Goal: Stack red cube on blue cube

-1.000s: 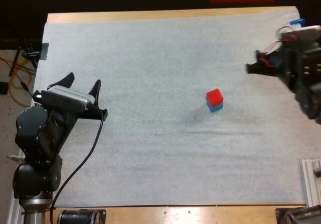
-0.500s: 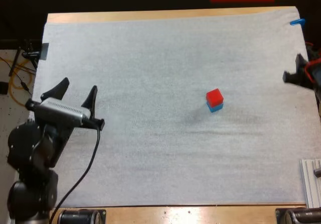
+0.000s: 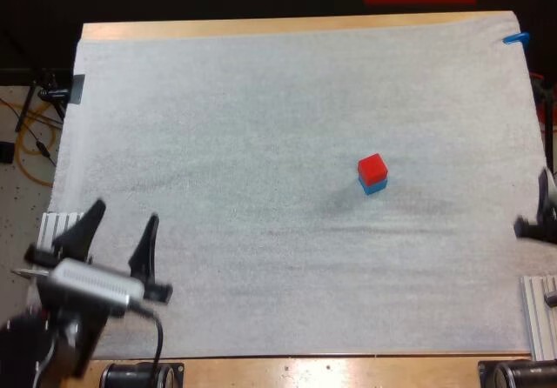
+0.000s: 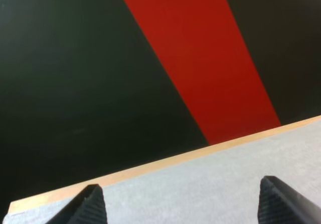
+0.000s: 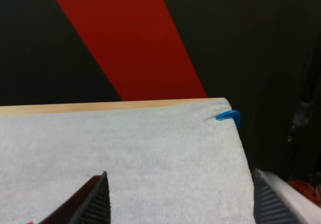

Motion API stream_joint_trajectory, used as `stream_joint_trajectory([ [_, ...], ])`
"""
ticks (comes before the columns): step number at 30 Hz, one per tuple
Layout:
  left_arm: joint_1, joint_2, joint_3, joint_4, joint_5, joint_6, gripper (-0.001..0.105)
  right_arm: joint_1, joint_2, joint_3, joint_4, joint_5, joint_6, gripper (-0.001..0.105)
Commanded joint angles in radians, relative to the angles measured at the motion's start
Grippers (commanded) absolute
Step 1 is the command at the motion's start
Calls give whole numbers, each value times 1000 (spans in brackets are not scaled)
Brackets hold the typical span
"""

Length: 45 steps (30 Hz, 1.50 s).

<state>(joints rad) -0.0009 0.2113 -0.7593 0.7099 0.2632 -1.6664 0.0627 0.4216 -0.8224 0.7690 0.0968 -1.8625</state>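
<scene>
Evidently the red cube (image 3: pixel 372 168) sits squarely on the blue cube (image 3: pixel 375 186). Left hand (image 3: pixel 124 214) and right hand (image 5: pixel 180 176) are both released, empty; park them wide of the stack.

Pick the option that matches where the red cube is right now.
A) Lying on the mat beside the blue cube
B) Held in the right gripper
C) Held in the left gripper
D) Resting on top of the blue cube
D: the high view shows the red cube sitting on the blue cube, while the left gripper and right gripper are open and hold nothing.
</scene>
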Motion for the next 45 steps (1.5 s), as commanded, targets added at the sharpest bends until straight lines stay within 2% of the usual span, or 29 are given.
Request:
stream_joint_trajectory([
  [1, -3, -39, -6, 55, 3, -4, 63, -2, -40, 13, 47, -5, -2, 59],
  [6, -3, -172, -6, 246, 3, 27, 63, -2, -209, 64, 177, -5, -2, 59],
  [15, -3, -370, -4, 455, -1, 27, 63, -2, -476, 130, 271, -8, -2, 59],
  [18, -1, -365, -4, 546, -3, 36, 63, -2, -470, 118, 349, -8, -4, 59],
  [20, -1, -367, 6, 560, -2, 56, 63, -2, -474, 120, 352, -53, 0, 59],
  [23, -1, -367, 33, 527, -2, 56, 63, -2, -475, 129, 337, -56, -2, 59],
  [27, -1, -364, 99, 397, -2, 56, 63, -2, -475, 176, 254, -56, -12, 59],
  [32, -1, -364, 180, 295, -2, 56, 63, -2, -473, 233, 220, -56, -12, 59],
  [39, -1, -363, 268, 262, -2, 53, 63, -2, -473, 312, 197, -56, -12, 59],
  [45, -1, -363, 268, 256, -2, 53, 63, -2, -473, 325, 202, -56, -12, 59],
])
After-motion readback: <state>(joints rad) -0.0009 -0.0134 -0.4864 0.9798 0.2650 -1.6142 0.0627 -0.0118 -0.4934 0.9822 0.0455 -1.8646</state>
